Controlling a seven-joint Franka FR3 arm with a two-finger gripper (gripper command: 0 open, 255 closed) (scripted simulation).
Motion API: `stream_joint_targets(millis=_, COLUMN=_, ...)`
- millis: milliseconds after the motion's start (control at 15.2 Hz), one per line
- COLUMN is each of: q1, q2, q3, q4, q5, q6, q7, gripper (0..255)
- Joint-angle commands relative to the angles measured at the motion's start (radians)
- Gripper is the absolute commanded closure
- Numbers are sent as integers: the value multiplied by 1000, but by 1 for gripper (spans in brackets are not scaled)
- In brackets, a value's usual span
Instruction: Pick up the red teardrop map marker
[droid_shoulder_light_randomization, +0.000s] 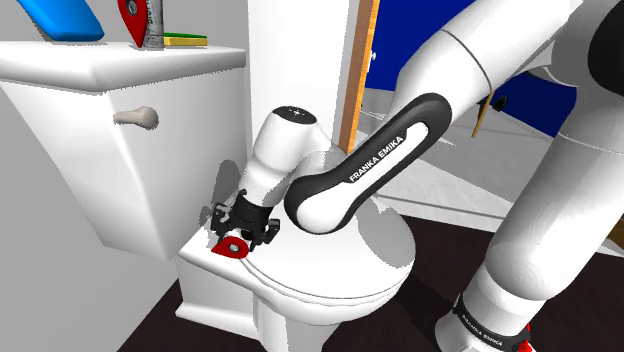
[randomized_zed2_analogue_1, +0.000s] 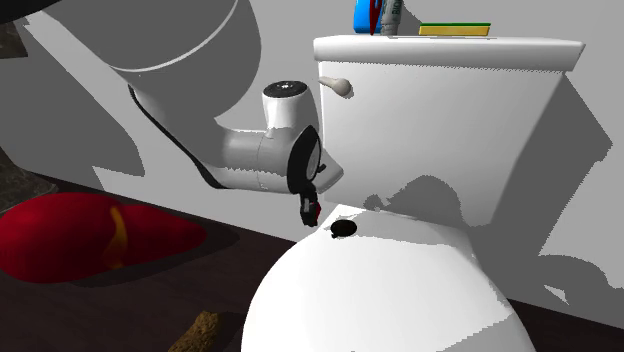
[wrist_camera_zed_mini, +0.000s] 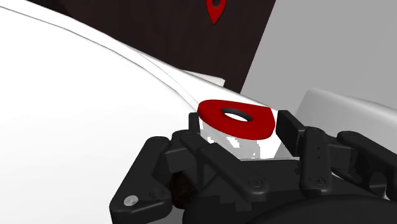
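Grasping is the step in hand. The pincer (droid_shoulder_light_randomization: 238, 234) is down on the toilet's flat ledge at the foot of the tank (droid_shoulder_light_randomization: 85, 175), below the flush lever (droid_shoulder_light_randomization: 137, 118). The red teardrop marker (wrist_camera_zed_mini: 252, 126) lies between its fingers. In the wrist view the two black fingers stand apart on either side of the marker, so I judge the pincer to be still open around it. I cannot tell whether the marker has left the porcelain.

The next move calls for closing the fingers on the marker, then a straight rise away from the ledge with the grip kept firm. The piece is thin and flat and will be held only by its edges, so it could slip or tip out. The rise should also stay forward of the tank's front wall and the lever.

- One arm and one pincer.
- Two red teardrop markers for certain: the one between the pincer's fingers and a second marker (droid_shoulder_light_randomization: 131, 20) standing on top of the tank.
- A small red teardrop (wrist_camera_zed_mini: 215, 9) shows against dark floor past the ledge in the wrist view, possibly a third.
- Also on top of the tank: one blue object (droid_shoulder_light_randomization: 60, 18), one grey object (droid_shoulder_light_randomization: 155, 25) and one flat yellow-and-green block (droid_shoulder_light_randomization: 186, 40).
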Motion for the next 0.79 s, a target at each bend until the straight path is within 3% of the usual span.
stream_joint_targets(millis=0, q1=0, q2=4, q3=0, q4=-1, q5=-6, q6=3, q7=4, gripper=255)
stream_joint_targets(millis=528, q1=0, q2=4, q3=0, q4=0, q5=-7, q6=2, q7=6, gripper=255)
stream_joint_targets(millis=726, q1=2, q2=-39, q3=5, q4=11, q5=70, q6=-38, q7=-50, gripper=255)
